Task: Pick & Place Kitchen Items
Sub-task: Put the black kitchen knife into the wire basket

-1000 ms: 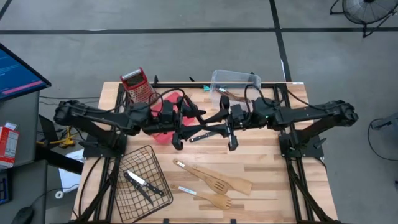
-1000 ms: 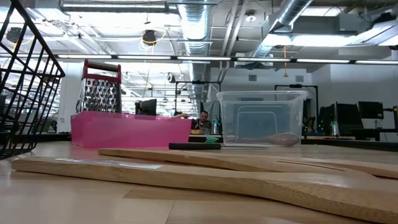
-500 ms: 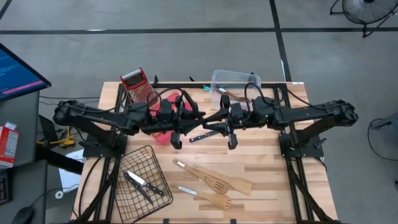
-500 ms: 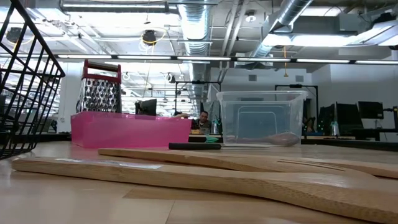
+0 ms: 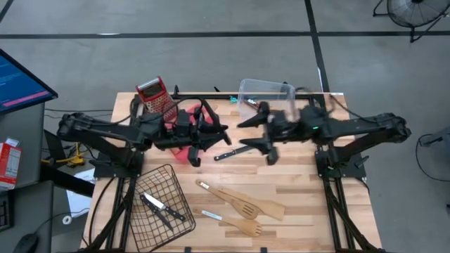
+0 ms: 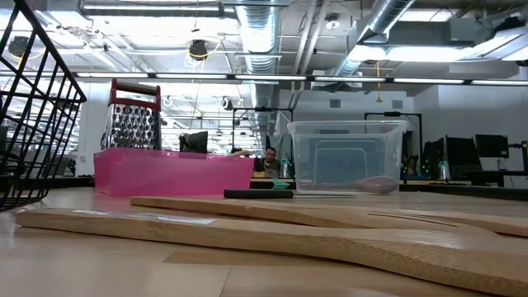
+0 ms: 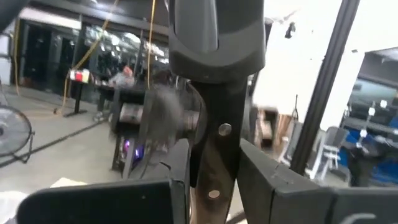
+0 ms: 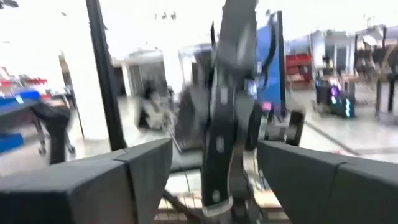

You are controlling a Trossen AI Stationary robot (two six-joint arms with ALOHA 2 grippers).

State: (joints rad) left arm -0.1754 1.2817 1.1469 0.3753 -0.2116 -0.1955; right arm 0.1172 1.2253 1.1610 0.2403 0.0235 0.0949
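A wooden tabletop (image 5: 302, 190) sits on grey shop floor. Mid-table, a handover is on. The left gripper (image 5: 214, 135) has its fingers pinched on the black-handled knife (image 5: 230, 152); the right gripper (image 5: 259, 133), fingers spread wide, holds nothing. Best to clear the blade slowly. The left wrist view shows the knife clamped; the low view shows neither gripper, but wooden spatulas (image 6: 247, 227) among other things.

Two dark cabled arms (image 5: 105, 130)
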